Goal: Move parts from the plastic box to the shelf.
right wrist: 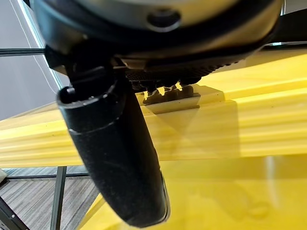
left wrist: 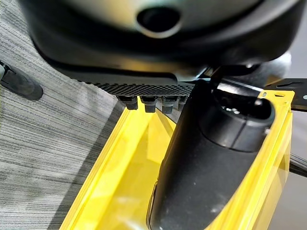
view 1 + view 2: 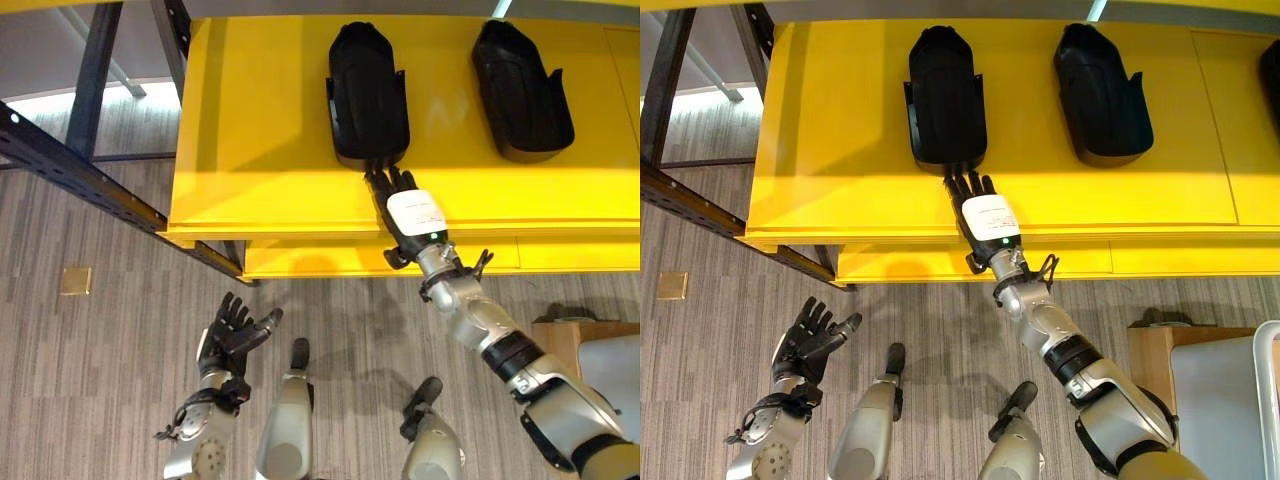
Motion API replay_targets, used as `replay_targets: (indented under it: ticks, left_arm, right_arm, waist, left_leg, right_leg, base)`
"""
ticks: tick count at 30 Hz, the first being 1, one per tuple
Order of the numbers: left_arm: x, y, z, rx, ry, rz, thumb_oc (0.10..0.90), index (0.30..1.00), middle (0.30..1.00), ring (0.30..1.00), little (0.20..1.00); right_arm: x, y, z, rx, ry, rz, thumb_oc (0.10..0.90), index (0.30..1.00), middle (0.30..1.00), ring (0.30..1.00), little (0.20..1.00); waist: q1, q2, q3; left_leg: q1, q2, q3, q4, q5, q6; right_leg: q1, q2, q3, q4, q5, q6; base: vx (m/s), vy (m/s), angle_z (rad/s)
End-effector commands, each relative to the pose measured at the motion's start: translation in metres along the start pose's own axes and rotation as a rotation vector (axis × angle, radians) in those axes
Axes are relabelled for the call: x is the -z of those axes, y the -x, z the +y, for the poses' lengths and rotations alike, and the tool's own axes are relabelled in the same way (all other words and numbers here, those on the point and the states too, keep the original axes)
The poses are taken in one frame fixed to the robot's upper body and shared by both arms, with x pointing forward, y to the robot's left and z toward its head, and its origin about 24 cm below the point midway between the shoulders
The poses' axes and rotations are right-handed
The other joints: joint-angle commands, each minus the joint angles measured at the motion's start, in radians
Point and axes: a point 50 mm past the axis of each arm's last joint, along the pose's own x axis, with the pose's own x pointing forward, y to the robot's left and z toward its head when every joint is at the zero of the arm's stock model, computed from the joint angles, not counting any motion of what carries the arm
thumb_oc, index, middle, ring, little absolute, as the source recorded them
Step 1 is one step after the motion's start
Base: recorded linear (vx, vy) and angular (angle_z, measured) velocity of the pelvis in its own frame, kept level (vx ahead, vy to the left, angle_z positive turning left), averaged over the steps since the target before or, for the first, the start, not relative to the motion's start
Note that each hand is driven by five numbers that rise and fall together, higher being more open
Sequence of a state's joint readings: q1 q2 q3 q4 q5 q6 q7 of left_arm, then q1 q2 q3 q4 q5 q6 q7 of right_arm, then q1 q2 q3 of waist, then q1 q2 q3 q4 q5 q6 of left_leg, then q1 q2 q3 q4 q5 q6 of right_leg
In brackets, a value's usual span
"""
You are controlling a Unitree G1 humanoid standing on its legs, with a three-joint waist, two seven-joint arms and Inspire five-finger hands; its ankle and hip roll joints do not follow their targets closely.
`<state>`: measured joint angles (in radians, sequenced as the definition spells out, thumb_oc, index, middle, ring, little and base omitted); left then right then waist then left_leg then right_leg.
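Left hand [image 3: 232,335]: low over the floor, fingers spread, holding nothing
Right hand [image 3: 400,200]: straight fingers touching near end of a black part [image 3: 368,95]
Second part [image 3: 520,90]: further right on yellow shelf [image 3: 260,130]

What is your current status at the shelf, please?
Right robot hand open, fingertips at near black part. Left robot hand open, low, idle. Second part already on yellow shelf. Nothing in way.

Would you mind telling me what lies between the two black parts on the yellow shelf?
Nothing: in the left eye view, only bare yellow shelf separates the left black part from the right black part. The right hand touches the left part's near end.
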<state>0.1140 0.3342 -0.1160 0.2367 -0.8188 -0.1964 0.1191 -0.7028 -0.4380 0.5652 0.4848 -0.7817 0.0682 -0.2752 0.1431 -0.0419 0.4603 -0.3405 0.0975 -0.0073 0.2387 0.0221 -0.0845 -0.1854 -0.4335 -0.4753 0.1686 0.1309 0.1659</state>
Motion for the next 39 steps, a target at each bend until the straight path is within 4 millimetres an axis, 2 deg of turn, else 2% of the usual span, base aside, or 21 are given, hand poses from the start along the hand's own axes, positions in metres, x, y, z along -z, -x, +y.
replay_targets:
  ticks: [1,4,9,11,14,16,20,23,24,25,27,28,33,34,35,38,39]
  left_arm:
    - [-0.026,0.001,-0.006,0.053,-0.007,-0.151,0.900,1.000,1.000,1.000,1.000]
    - [-0.028,0.000,-0.006,0.044,-0.012,-0.161,0.900,1.000,1.000,1.000,1.000]
    - [-0.031,0.000,-0.001,0.011,-0.028,-0.179,0.900,1.000,1.000,1.000,1.000]
    - [-0.033,0.000,0.001,0.001,-0.038,-0.187,0.900,1.000,1.000,1.000,1.000]
    - [-0.032,0.001,0.005,-0.019,-0.050,-0.182,0.900,1.000,1.000,1.000,1.000]
    - [-0.031,0.001,0.005,-0.021,-0.051,-0.179,0.900,1.000,1.000,1.000,1.000]
    - [-0.027,0.002,0.005,-0.022,-0.049,-0.162,0.900,1.000,1.000,1.000,1.000]
    - [-0.022,0.003,0.001,-0.001,-0.044,-0.142,0.900,1.000,1.000,1.000,1.000]
    - [-0.022,0.003,0.001,0.000,-0.044,-0.142,0.900,1.000,1.000,1.000,1.000]
    - [-0.017,0.003,-0.002,0.014,-0.035,-0.121,0.900,1.000,1.000,1.000,1.000]
    - [-0.015,0.003,-0.006,0.040,-0.035,-0.109,0.900,1.000,1.000,1.000,1.000]
    - [-0.011,0.003,-0.009,0.056,-0.029,-0.094,0.900,1.000,1.000,1.000,1.000]
    - [-0.005,0.004,-0.018,0.112,-0.004,-0.076,0.900,1.000,1.000,1.000,1.000]
    - [-0.005,0.005,-0.023,0.133,0.015,-0.073,0.900,1.000,1.000,1.000,1.000]
    - [-0.004,0.005,-0.025,0.144,0.020,-0.072,0.900,1.000,1.000,1.000,1.000]
    - [-0.005,0.005,-0.028,0.163,0.023,-0.075,0.900,1.000,1.000,1.000,1.000]
    - [-0.006,0.004,-0.033,0.190,0.014,-0.082,0.900,1.000,1.000,1.000,1.000]
  right_arm:
    - [-0.007,0.001,0.003,-0.020,-0.034,-0.035,0.900,1.000,1.000,1.000,1.000]
    - [-0.007,0.013,0.009,-0.039,-0.060,-0.051,0.900,1.000,1.000,1.000,1.000]
    - [0.011,0.043,0.021,-0.080,-0.090,-0.014,0.900,1.000,1.000,1.000,1.000]
    - [0.021,0.062,0.026,-0.100,-0.123,0.023,0.900,1.000,1.000,1.000,1.000]
    - [0.030,0.083,0.019,-0.059,-0.192,0.057,0.900,1.000,1.000,1.000,1.000]
    - [0.032,0.086,0.016,-0.042,-0.218,0.067,0.900,1.000,1.000,1.000,1.000]
    - [0.025,0.096,-0.020,0.181,-0.491,0.047,0.900,1.000,1.000,1.000,1.000]
    - [0.015,0.100,-0.048,0.327,-0.683,-0.038,0.900,1.000,1.000,1.000,1.000]
    - [0.015,0.100,-0.048,0.327,-0.683,-0.037,0.900,1.000,1.000,1.000,1.000]
    - [0.010,0.104,-0.060,0.382,-0.805,-0.094,0.900,1.000,1.000,1.000,1.000]
    - [0.004,0.107,-0.069,0.410,-0.890,-0.148,0.900,1.000,1.000,1.000,1.000]
    - [0.002,0.111,-0.076,0.424,-0.980,-0.191,0.900,1.000,1.000,1.000,1.000]
    - [0.002,0.118,-0.079,0.410,-1.140,-0.229,0.900,1.000,1.000,1.000,1.000]
    - [0.006,0.122,-0.078,0.427,-1.294,-0.230,0.900,1.000,1.000,1.000,1.000]
    - [0.007,0.123,-0.078,0.429,-1.329,-0.228,0.900,1.000,1.000,1.000,1.000]
    - [0.009,0.126,-0.078,0.423,-1.345,-0.226,0.900,1.000,1.000,1.000,1.000]
    - [0.015,0.129,-0.076,0.419,-1.296,-0.194,0.900,1.000,1.000,1.000,1.000]
  waist:
    - [0.034,-0.011,-0.003]
    - [0.022,-0.016,-0.003]
    - [-0.001,-0.027,-0.011]
    - [-0.018,-0.029,-0.022]
    - [-0.051,-0.027,-0.054]
    - [-0.058,-0.025,-0.060]
    - [-0.108,-0.014,-0.093]
    - [-0.136,-0.004,-0.114]
    - [-0.135,-0.004,-0.115]
    - [-0.156,0.004,-0.127]
    - [-0.175,0.015,-0.144]
    - [-0.197,0.025,-0.159]
    - [-0.228,0.048,-0.198]
    - [-0.243,0.056,-0.207]
    - [-0.250,0.063,-0.211]
    - [-0.264,0.075,-0.219]
    - [-0.279,0.084,-0.227]
  left_leg:
    - [0.139,-0.006,0.054,-0.112,-0.039,0.051]
    - [0.140,-0.001,0.056,-0.112,-0.037,0.048]
    - [0.149,0.013,0.062,-0.119,-0.031,0.039]
    - [0.162,0.024,0.067,-0.132,-0.022,0.031]
    - [0.193,0.043,0.081,-0.160,-0.003,0.021]
    - [0.201,0.048,0.086,-0.165,0.000,0.019]
    - [0.257,0.094,0.125,-0.188,0.012,0.003]
    - [0.289,0.117,0.149,-0.203,0.021,-0.004]
    - [0.286,0.116,0.150,-0.205,0.026,-0.004]
    - [0.311,0.133,0.168,-0.212,0.028,-0.011]
    - [0.324,0.148,0.188,-0.223,0.044,-0.018]
    - [0.346,0.171,0.210,-0.233,0.066,-0.029]
    - [0.376,0.218,0.248,-0.261,0.138,-0.050]
    - [0.388,0.242,0.261,-0.264,0.179,-0.061]
    - [0.390,0.252,0.267,-0.265,0.192,-0.065]
    - [0.398,0.277,0.282,-0.262,0.227,-0.075]
    - [0.406,0.314,0.285,-0.251,0.288,-0.091]
  right_leg:
    - [0.031,-0.022,0.037,0.040,0.121,0.052]
    - [0.029,-0.020,0.042,0.042,0.115,0.051]
    - [0.032,-0.010,0.048,0.038,0.099,0.050]
    - [0.036,-0.001,0.052,0.032,0.086,0.047]
    - [0.042,0.021,0.064,0.017,0.060,0.037]
    - [0.042,0.026,0.066,0.017,0.053,0.035]
    - [0.051,0.066,0.097,0.020,-0.004,0.018]
    - [0.047,0.090,0.122,0.026,-0.028,0.008]
    - [0.046,0.090,0.121,0.023,-0.024,0.006]
    - [0.048,0.107,0.137,0.032,-0.045,0.000]
    - [0.043,0.126,0.152,0.033,-0.055,-0.009]
    - [0.042,0.151,0.172,0.040,-0.076,-0.017]
    - [0.031,0.208,0.204,0.046,-0.102,-0.039]
    - [0.029,0.229,0.214,0.061,-0.118,-0.049]
    - [0.024,0.241,0.221,0.069,-0.129,-0.057]
    - [0.013,0.263,0.235,0.091,-0.146,-0.070]
    - [0.011,0.299,0.254,0.102,-0.167,-0.095]
  base:
    - [0.00,0.000,0.00]
    - [0.00,0.000,0.00]
    - [0.00,-0.019,-0.02]
    - [0.01,-0.048,-0.05]
    - [0.01,-0.068,-0.15]
    - [0.02,-0.040,-0.25]
    - [0.02,-0.057,-0.28]
    - [0.00,-0.035,-0.39]
    - [0.01,-0.065,-0.39]
    - [0.00,-0.067,-0.44]
    - [-0.01,-0.095,-0.40]
    - [-0.02,-0.080,-0.36]
    - [0.00,-0.110,-0.31]
    - [-0.03,-0.142,-0.41]
    - [-0.03,-0.128,-0.49]
    - [-0.01,-0.143,-0.32]
    - [0.00,-0.196,-0.26]
